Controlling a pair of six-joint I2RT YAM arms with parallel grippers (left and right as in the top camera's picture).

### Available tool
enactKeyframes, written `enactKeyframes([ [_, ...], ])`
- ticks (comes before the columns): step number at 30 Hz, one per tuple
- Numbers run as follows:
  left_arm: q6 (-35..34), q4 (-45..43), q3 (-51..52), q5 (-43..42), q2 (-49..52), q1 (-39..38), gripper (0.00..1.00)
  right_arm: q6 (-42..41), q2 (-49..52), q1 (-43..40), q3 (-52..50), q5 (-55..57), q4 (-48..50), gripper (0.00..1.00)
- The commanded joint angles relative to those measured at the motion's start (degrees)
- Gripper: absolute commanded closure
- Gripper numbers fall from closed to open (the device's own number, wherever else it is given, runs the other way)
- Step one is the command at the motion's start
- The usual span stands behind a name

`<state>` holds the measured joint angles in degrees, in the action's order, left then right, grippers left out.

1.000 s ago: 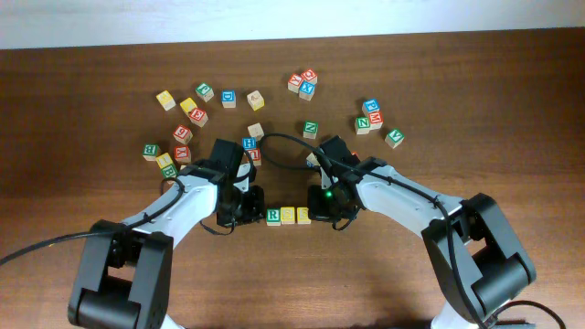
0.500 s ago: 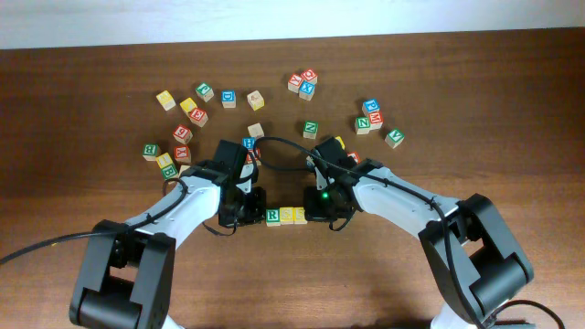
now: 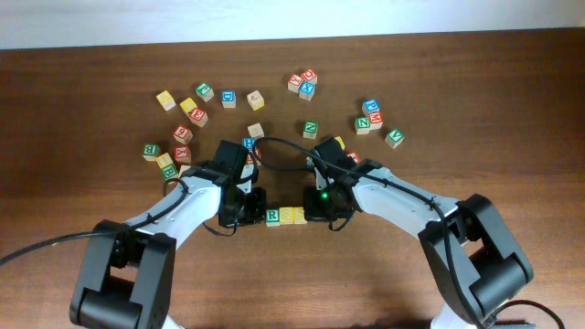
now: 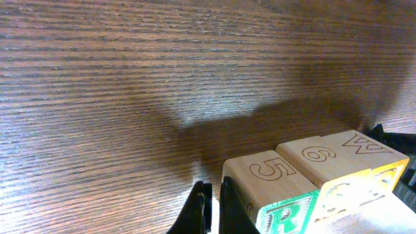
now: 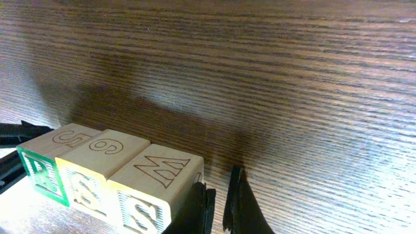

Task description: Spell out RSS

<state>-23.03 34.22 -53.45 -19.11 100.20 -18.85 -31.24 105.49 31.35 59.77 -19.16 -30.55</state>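
We find the R cube and two S cubes touching in a row between the left gripper and right gripper. Both grippers are pressed together and empty. Light, rigid wood; grasp opposite flat sides.

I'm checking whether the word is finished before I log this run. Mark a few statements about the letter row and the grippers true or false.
1. The R cube, the middle S cube and the end S cube sit touching in one row. True.
2. The R cube is at the right arm's end. False: it is next to the left gripper.
3. The right gripper holds a cube between its fingers. False: its fingers are together beside the end S cube, nothing between them.
4. Other letter cubes lie scattered farther back, apart from the row. True.
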Motion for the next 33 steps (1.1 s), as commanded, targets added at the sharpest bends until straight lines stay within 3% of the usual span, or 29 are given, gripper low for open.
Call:
enactKeyframes([
  [1, -0.50, -0.59, 0.50, -0.20, 0.63, -0.87, 1.00, 0.74, 2.05, 1.64, -0.35, 0.50, 0.09, 0.96],
  [11, -0.37, 2.16, 0.48, 5.66, -1.27, 0.70, 1.00, 0.76, 2.05, 1.62, -0.37, 2.49, -1.16, 0.96],
  [17, 0.83, 7.74, 0.48, 4.92, -10.08, 2.64, 1.00, 0.76, 2.05, 1.51, -0.35, 3.82, -1.09, 0.95],
  [23, -0.83, 11.47, 1.25, 3.41, -10.38, -2.91, 1.00, 0.76, 2.03, -0.11, -0.31, 5.20, -2.80, 0.91],
  [27, -5.92, 11.47, 1.29, 7.02, -10.21, -7.93, 1.00, 7.10, 2.03, -5.03, -0.31, -2.80, -5.51, 0.91],
  [33, -8.70, 10.58, 1.33, 11.69, -10.10, -10.78, 1.00, 6.80, 2.03, -5.88, -0.35, -3.30, -6.12, 0.92],
])
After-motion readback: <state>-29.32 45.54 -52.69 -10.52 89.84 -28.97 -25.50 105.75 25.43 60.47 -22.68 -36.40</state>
